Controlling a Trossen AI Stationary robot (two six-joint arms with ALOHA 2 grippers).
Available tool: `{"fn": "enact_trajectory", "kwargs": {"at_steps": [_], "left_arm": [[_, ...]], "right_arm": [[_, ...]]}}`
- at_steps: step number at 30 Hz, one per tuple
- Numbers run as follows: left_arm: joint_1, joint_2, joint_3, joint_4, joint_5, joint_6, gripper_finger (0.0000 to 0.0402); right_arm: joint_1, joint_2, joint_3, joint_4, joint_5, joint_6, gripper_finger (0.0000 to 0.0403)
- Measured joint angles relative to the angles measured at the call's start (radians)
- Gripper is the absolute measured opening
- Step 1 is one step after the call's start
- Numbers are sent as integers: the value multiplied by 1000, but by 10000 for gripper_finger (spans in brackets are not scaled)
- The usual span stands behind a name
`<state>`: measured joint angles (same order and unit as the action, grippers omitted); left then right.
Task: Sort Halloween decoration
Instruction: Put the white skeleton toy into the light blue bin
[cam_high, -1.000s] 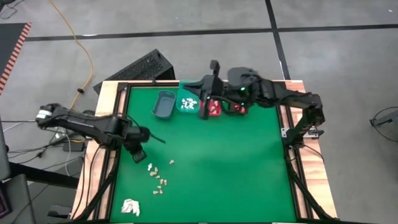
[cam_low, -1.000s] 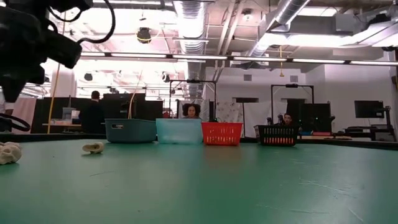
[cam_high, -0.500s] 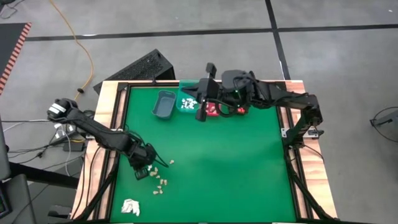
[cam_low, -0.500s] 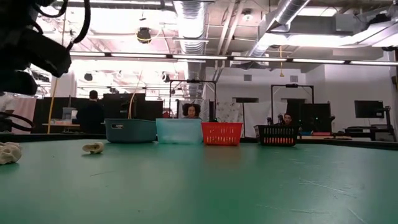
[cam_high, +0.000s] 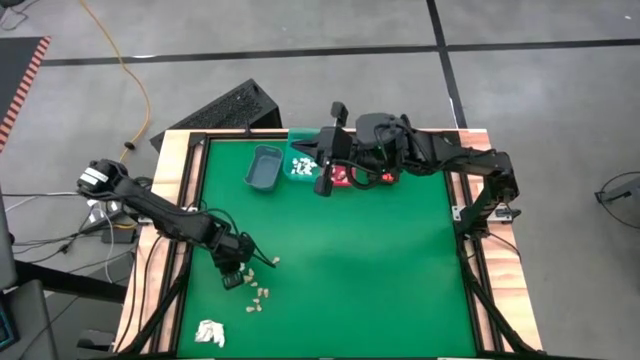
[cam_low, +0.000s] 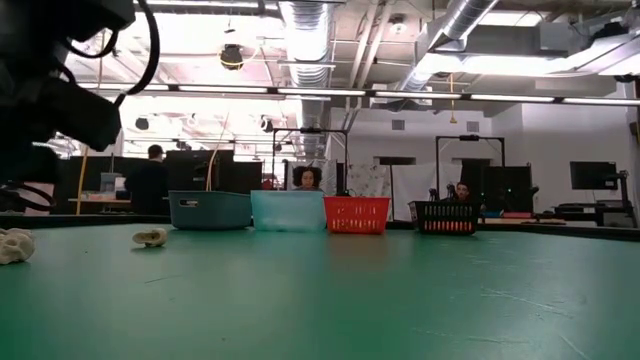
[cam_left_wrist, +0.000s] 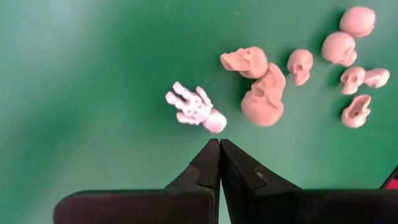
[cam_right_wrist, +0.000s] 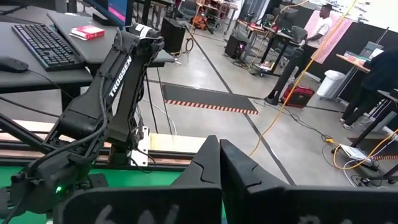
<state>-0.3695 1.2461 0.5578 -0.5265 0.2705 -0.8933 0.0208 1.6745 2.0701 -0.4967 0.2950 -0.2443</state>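
Note:
The Halloween decoration is a scatter of tiny pieces on the green mat. Several pale beige skulls (cam_left_wrist: 261, 93) lie in a cluster (cam_high: 258, 290) at the near left, and one white skeleton figure (cam_left_wrist: 194, 111) lies beside them. More white pieces lie in the teal bin (cam_high: 302, 165). My left gripper (cam_high: 232, 274) is shut and points down at the mat, with its tips (cam_left_wrist: 219, 142) just short of the skeleton's head. My right gripper (cam_high: 324, 170) is shut and held high and level over the bins at the far edge.
A grey bin (cam_high: 264, 167), the teal bin, a red bin (cam_high: 345, 176) and a black bin (cam_low: 446, 216) stand in a row along the far edge. A white papery wad (cam_high: 209, 332) lies at the near left corner. The mat's middle and right (cam_high: 380, 270) hold nothing.
My left gripper has come down and gone toward the near edge, staying shut. It now stands low over the cluster of beige pieces.

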Motion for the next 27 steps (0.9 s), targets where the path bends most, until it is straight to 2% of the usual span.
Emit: {"fn": "enact_trajectory", "kwargs": {"at_steps": [6, 10, 15, 18, 22, 24, 25, 27], "left_arm": [[0, 0, -50, 113, -8, -31, 0], [29, 0, -53, 160, -94, 49, 0], [136, -1, -53, 291, -274, 177, 0], [226, 0, -53, 468, -353, 311, 0], [330, -13, -29, 606, -312, 389, 0], [350, -41, 19, 587, -283, 412, 0], [354, -57, 52, 528, -275, 414, 0], [353, -87, 114, 292, -271, 438, 0]], "right_arm": [[0, 0, 0, -5, 0, 0, 15], [0, 0, 0, -4, 0, 0, 15], [6, 0, 0, -5, -5, 0, 15], [14, 0, 0, -7, -6, 0, 15], [27, 0, 0, -8, -6, 0, 15], [34, 0, 0, -10, -5, 0, 15], [38, 0, 1, -16, -5, 0, 15], [46, 0, 1, -34, -5, 0, 15]]}}
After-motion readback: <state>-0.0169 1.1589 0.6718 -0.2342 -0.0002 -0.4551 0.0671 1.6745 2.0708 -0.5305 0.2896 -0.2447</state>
